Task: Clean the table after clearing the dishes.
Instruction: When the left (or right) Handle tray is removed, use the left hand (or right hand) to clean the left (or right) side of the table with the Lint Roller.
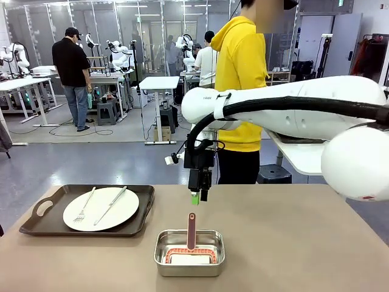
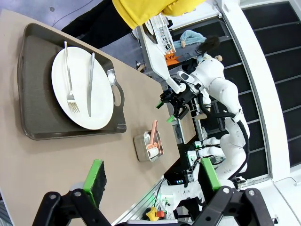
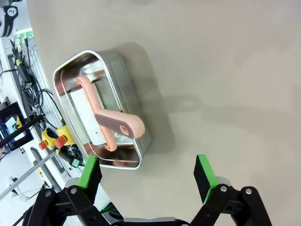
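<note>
Looking like the tool-grab step, judging by the setup. Hovering the right hand (image 1: 198, 198) straight above the steel pan (image 1: 160, 246) near the middle of the table (image 1: 292, 243), with fingers spread wide and gripping nothing. Aiming down at the pink-handled cleaning tool (image 1: 191, 230) standing up out of that pan, close under the fingertips but not touching. Holding the left hand (image 2: 151, 176) up high, looking down across the table, also spread open and empty. Noticing one of the dishes not cleared yet: a white plate (image 1: 124, 210) carrying a fork (image 1: 84, 208) and knife (image 1: 111, 205), sitting on a dark tray (image 1: 45, 226) off to the robot's left of the pan. Also seeing a person in a yellow hoodie (image 1: 242, 91) standing at the far side. Guessing at the next move: dropping straight down, straddling the handle with both fingers, squeezing onto it, then lifting clear of the pan rim. Probably needing that tray gone before any real wiping, or else working around it. Not managing to identify the white pad lying in the pan bottom.
</note>
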Controlling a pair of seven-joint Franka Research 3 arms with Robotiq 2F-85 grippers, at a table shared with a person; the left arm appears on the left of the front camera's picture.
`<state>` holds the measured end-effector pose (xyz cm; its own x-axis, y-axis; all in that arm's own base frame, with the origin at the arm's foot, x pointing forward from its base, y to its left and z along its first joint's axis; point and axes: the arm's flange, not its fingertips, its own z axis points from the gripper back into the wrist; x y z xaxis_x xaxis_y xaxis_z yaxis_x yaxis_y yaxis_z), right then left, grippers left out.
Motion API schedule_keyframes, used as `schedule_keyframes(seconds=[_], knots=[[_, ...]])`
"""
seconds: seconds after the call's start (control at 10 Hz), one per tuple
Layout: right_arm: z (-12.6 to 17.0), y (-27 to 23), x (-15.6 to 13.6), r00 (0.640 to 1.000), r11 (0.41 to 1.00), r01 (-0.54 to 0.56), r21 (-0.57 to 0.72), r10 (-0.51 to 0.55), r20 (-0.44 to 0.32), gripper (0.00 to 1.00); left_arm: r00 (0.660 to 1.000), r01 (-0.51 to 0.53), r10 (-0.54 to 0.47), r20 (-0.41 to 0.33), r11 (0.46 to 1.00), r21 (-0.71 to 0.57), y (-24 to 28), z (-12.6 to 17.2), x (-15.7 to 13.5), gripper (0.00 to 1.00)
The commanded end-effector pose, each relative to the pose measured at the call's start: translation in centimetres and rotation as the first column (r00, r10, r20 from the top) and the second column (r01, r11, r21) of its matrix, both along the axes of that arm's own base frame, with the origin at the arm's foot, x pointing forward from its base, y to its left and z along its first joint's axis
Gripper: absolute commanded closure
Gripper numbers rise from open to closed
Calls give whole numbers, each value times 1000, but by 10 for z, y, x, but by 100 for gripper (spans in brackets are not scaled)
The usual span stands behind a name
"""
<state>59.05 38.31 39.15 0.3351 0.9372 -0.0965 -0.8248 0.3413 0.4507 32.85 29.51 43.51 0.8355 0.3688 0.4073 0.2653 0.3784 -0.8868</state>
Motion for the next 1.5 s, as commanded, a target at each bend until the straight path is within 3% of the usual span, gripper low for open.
schedule_keyframes(seconds=[0.0, 0.2, 0.7, 1.1, 1.4], knots=[[4, 9, 14, 999, 1000, 4, -4, -4, -37, 0, 1000, 1, -1, 4, 1000, -2, 1, 2, -3, 0], [-12, 15, 16, 995, 997, -60, 52, 64, -75, 0, 1000, 1, -1, 4, 1000, -2, 1, 2, -3, 0], [-39, 22, -3, 988, 992, -90, 90, 101, -117, 0, 1000, 1, -1, 4, 1000, -2, 1, 2, -3, 0], [-51, 26, -10, 959, 975, -173, 141, 200, -202, 0, 1000, 1, -1, 4, 1000, -2, 1, 2, -3, 0], [-60, 21, -9, 945, 971, -171, 170, 210, -250, 0, 1000, 1, -1, 4, 1000, -2, 1, 2, -3, 0]])
